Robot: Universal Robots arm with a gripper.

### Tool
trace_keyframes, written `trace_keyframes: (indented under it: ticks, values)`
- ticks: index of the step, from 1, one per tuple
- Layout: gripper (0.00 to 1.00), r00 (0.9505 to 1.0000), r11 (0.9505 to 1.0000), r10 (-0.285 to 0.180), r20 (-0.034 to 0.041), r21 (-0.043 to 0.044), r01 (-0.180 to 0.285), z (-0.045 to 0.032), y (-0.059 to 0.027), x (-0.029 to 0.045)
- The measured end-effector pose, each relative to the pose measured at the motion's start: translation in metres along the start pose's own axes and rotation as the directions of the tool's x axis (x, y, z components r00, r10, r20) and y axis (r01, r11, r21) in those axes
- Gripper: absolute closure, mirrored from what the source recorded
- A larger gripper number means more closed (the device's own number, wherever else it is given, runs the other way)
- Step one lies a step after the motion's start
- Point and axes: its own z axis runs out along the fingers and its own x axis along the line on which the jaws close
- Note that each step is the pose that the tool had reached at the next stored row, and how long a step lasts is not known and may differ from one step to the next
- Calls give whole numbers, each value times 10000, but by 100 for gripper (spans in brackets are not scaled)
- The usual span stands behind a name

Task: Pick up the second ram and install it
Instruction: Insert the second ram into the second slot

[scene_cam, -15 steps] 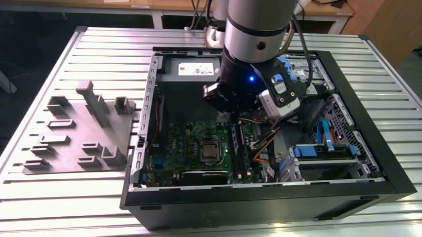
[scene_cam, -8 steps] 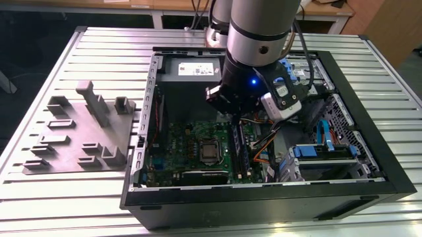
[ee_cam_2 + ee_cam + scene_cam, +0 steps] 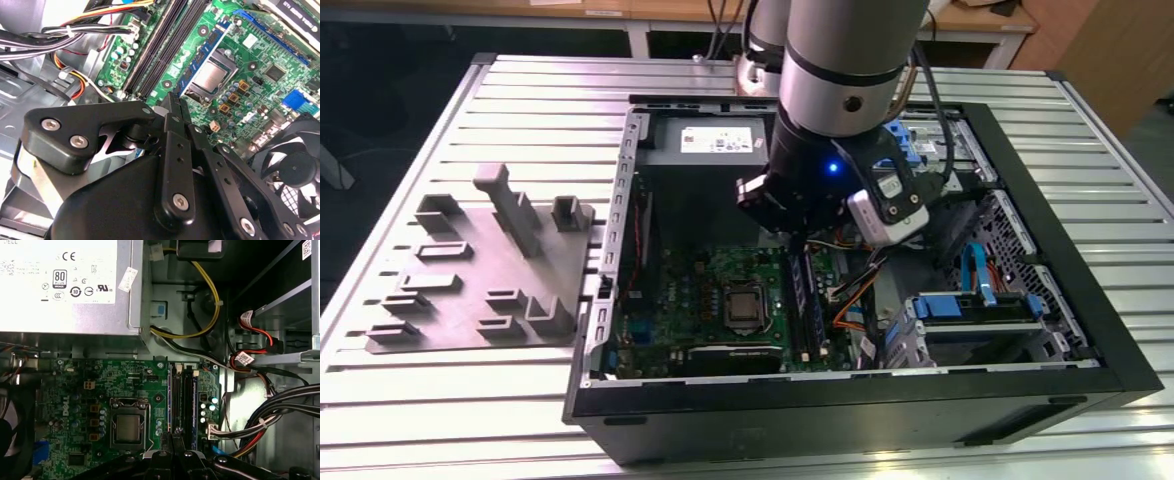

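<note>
My gripper (image 3: 790, 238) hangs inside the open computer case, just above the far end of the memory slots on the green motherboard (image 3: 707, 290). In both wrist views its black fingertips (image 3: 173, 100) are pressed together with nothing visible between them. A long dark strip, which I take for the second ram (image 3: 806, 305), stands on edge in the slots below the fingertips. In the first wrist view the gripper (image 3: 173, 436) lines up with one dark strip (image 3: 175, 395), and a second strip (image 3: 193, 395) lies beside it. Whether the fingertips touch the ram is hidden.
The grey power supply (image 3: 707, 140) fills the case's far end. Orange and black cables (image 3: 854, 300) run close beside the slots. A drive cage with blue clips (image 3: 974, 305) stands at the exterior view's right. The grey fixture plate (image 3: 480, 270) lies outside the case. A fan (image 3: 295, 165) sits near the processor socket (image 3: 212, 75).
</note>
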Motion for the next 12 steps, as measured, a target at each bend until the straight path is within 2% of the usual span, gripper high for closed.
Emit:
trace_keyframes:
  ticks: [12]
  values:
    - [89, 10000, 10000, -3, 50, 5, 3, 211, -14, 1]
